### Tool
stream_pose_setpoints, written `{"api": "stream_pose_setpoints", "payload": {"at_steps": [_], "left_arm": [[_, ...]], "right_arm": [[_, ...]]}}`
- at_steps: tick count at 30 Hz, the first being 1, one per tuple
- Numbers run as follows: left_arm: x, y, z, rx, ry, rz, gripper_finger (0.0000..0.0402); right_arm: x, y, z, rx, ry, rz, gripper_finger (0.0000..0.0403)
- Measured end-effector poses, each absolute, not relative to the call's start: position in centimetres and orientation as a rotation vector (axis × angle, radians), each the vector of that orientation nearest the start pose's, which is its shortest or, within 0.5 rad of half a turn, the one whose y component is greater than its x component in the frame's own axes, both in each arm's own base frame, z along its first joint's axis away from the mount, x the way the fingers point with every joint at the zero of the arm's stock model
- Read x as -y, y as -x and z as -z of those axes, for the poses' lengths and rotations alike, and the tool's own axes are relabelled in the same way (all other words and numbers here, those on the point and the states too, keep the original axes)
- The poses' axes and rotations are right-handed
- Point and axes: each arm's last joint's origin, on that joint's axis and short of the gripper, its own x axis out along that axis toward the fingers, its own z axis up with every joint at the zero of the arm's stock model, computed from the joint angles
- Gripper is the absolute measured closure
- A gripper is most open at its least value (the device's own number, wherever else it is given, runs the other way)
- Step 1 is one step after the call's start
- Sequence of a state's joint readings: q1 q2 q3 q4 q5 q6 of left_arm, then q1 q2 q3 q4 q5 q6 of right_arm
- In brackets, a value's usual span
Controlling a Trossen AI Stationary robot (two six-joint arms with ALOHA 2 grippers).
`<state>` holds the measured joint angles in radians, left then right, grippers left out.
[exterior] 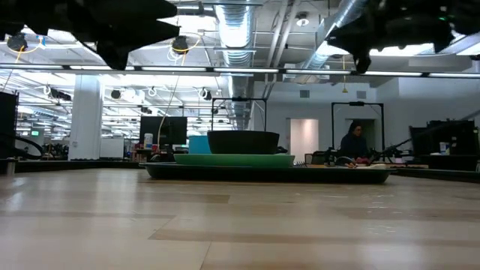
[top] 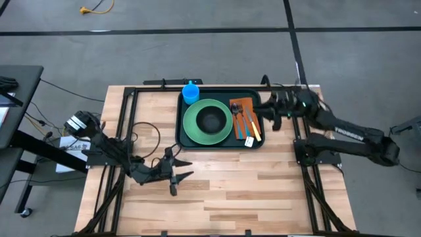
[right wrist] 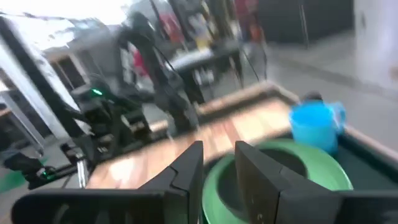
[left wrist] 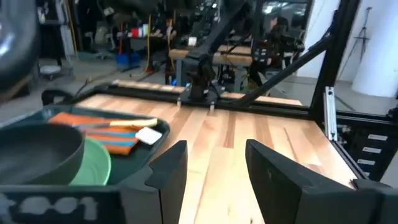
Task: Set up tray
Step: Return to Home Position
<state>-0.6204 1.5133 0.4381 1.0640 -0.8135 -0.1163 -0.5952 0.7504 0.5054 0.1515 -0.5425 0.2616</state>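
Pale wooden boards are forming the table, and the tray is sitting at the middle of its far edge. A round green plate is lying on the tray's left part and carrying a dark bowl. A blue cup is standing in the tray's far-left corner. Along the tray's right edge, a brown napkin is bearing blue cutlery and a yellow knife. The left gripper is hanging over bare wood toward the table's near-left, fingers spread and holding nothing. The right gripper is hovering at the tray's right rim, fingers slightly apart and holding nothing.
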Motion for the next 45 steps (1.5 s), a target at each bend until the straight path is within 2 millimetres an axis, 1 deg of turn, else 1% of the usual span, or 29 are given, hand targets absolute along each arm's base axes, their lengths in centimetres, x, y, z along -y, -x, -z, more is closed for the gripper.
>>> {"api": "stream_pose_setpoints", "payload": {"at_steps": [3, 6, 10, 13, 16, 19, 21, 22, 24, 27, 30, 35, 39, 42, 45], "left_arm": [[14.0, -22.6, -17.9, 0.050, 0.076, -0.151, 0.0249], [13.7, -23.0, -18.6, 0.099, 0.091, -0.047, 0.0249], [12.3, -23.0, -20.5, 0.122, 0.113, 0.096, 0.0249], [10.5, -22.3, -22.3, 0.075, 0.113, 0.097, 0.0249], [8.5, -20.8, -25.3, -0.003, 0.089, 0.022, 0.0249], [6.5, -18.2, -28.1, -0.077, 0.054, -0.060, 0.0249], [5.5, -16.2, -28.9, -0.076, 0.045, -0.098, 0.0249], [5.1, -15.3, -28.9, -0.061, 0.049, -0.109, 0.0249], [4.4, -13.8, -28.2, -0.030, 0.063, -0.112, 0.0249], [3.8, -12.4, -25.5, -0.028, 0.088, -0.118, 0.0249], [3.4, -11.6, -22.7, -0.032, 0.095, -0.131, 0.0249], [3.1, -10.8, -19.1, -0.018, 0.101, -0.120, 0.0249], [2.9, -10.3, -16.3, -0.047, 0.091, -0.121, 0.0249], [2.8, -10.1, -16.3, -0.052, 0.099, -0.132, 0.0249], [2.8, -10.1, -16.5, -0.032, 0.051, -0.109, 0.0249]], "right_arm": [[6.2, -14.6, -25.9, 0.034, -0.241, 0.009, 0.0317], [4.5, -14.4, -24.6, 0.072, -0.224, -0.027, 0.0317], [2.8, -14.6, -22.9, 0.043, -0.242, -0.026, 0.0317], [1.7, -14.8, -22.0, 0.018, -0.243, 0.016, 0.0317], [0.5, -15.0, -21.6, 0.006, -0.217, 0.062, 0.0317], [-0.8, -14.9, -21.3, 0.008, -0.169, 0.085, 0.0317], [-1.6, -14.7, -20.9, 0.016, -0.135, 0.076, 0.0317], [-2.0, -14.6, -20.6, 0.020, -0.121, 0.063, 0.0317], [-2.6, -14.3, -19.9, 0.013, -0.093, 0.031, 0.0317], [-3.2, -13.9, -18.8, 0.003, -0.079, -0.011, 0.0317], [-3.1, -13.4, -18.0, 0.001, -0.070, -0.021, 0.0317], [-2.8, -12.8, -16.6, -0.015, -0.048, -0.012, 0.0317], [-2.8, -12.7, -16.3, -0.042, -0.013, -0.009, 0.0317], [-2.7, -12.7, -16.3, -0.041, -0.005, -0.005, 0.0317], [-2.6, -12.7, -16.2, -0.043, -0.014, 0.005, 0.0317]]}}
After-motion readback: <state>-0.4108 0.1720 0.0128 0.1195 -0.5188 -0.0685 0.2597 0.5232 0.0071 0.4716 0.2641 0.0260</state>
